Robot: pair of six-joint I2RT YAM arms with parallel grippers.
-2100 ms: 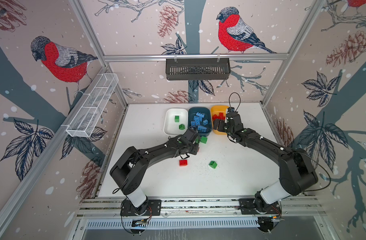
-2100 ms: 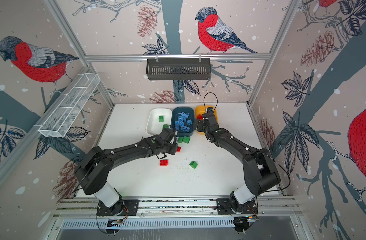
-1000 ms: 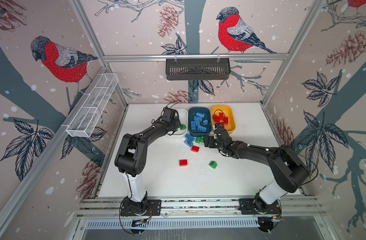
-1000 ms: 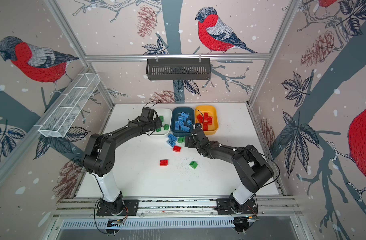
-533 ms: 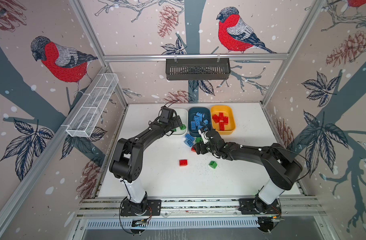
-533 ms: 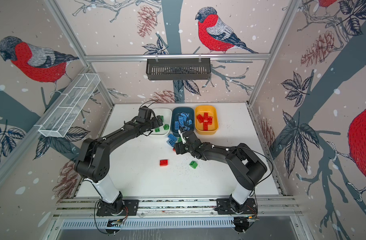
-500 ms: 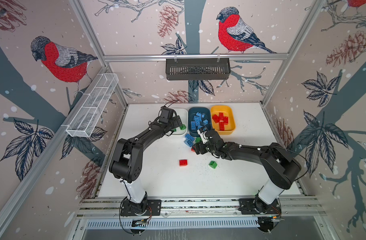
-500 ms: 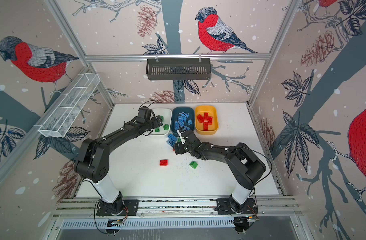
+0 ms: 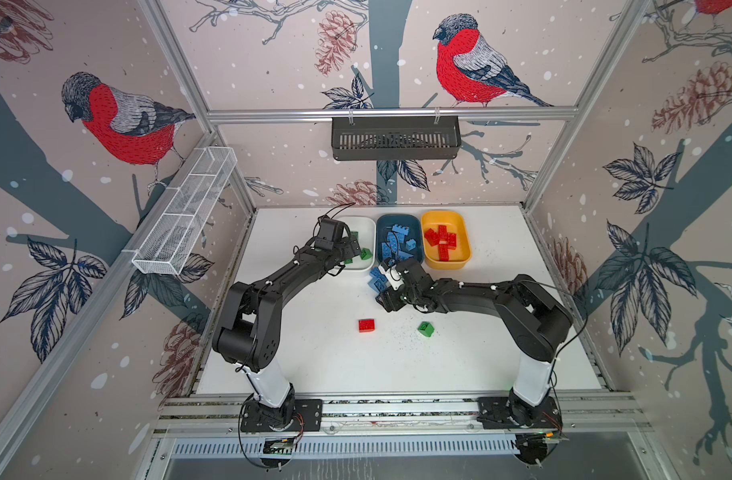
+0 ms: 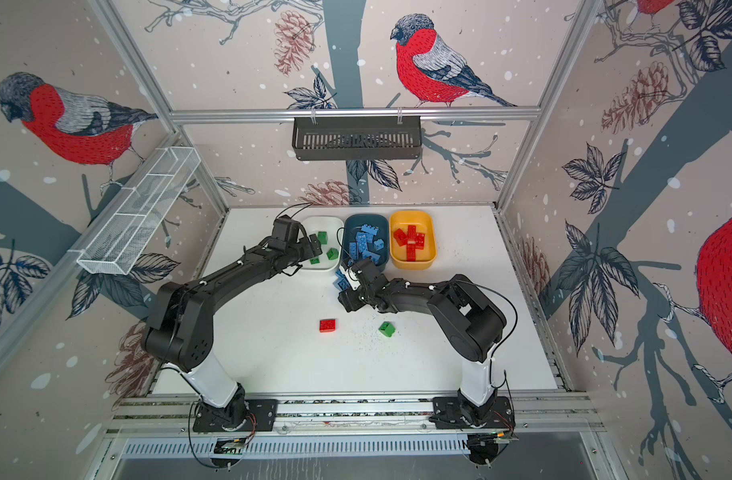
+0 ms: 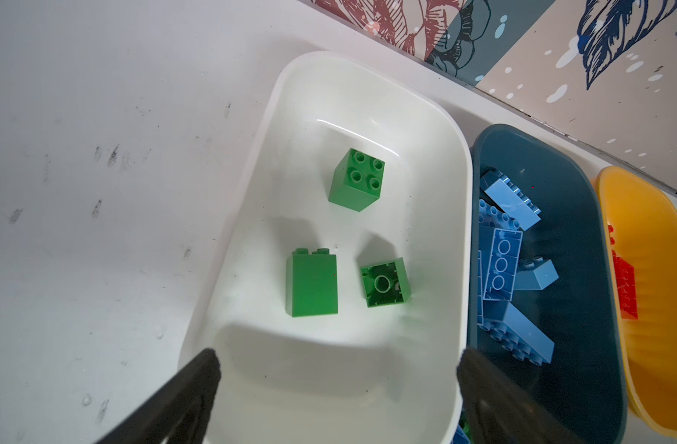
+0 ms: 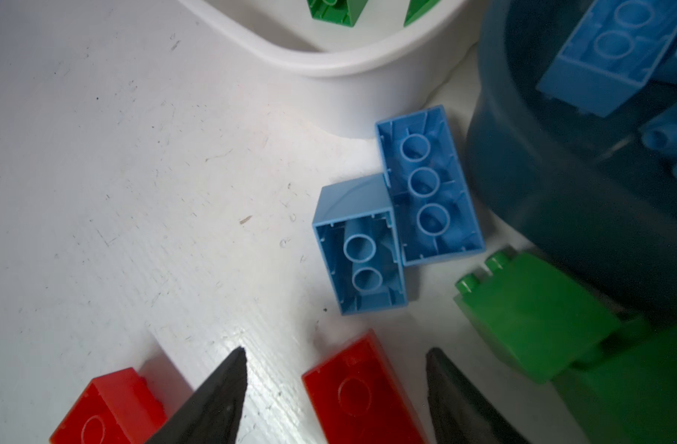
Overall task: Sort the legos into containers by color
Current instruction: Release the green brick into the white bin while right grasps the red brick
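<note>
Tabletop (image 9: pixel 314 365) white, scuffed. Three tubs in a row at its far edge, close side by side: white tub (image 9: pixel 368 232), teal tub (image 9: pixel 417 227), yellow tub (image 9: pixel 460 232). In the left wrist view the yellow tub runs off the frame, and only a sliver of red shows inside it.

My left gripper (image 11: pixel 338 367) hangs over one end of the white tub, jaws spread wide, nothing between them. In both top views my own wrist covers part of that tub. Three green bricks lie inside it, apart from one another: one studs up (image 11: pixel 358 180), one on its side (image 11: pixel 311 284), one hollow side up (image 11: pixel 385 282).

My right gripper (image 12: pixel 335 365) is low over the table in front of the teal tub. Its jaws are apart, straddling a red brick (image 12: pixel 361 392), with bare table between the brick and each finger. The brick's near end is cut off by the frame, and in both top views my gripper hides it wholly. A second red brick (image 12: pixel 106 407) lies outside one finger, also cut off.

Blue pile (image 9: pixel 397 245) in the teal tub, count unclear. Red bricks (image 9: pixel 441 243) in the yellow tub, overlapping.

Two blue bricks on the table, hollow sides up and touching: a short one (image 12: pixel 361 250) and a long one (image 12: pixel 429 188), just beside the white tub's corner. A tipped green brick (image 12: pixel 533 315) lies near the teal tub's wall. Behind it is a green blur (image 12: pixel 636 388), and I cannot tell whether it is one brick or more.

Out in the open, a loose red brick (image 9: pixel 366 325) and a loose green brick (image 9: pixel 426 328), apart.
</note>
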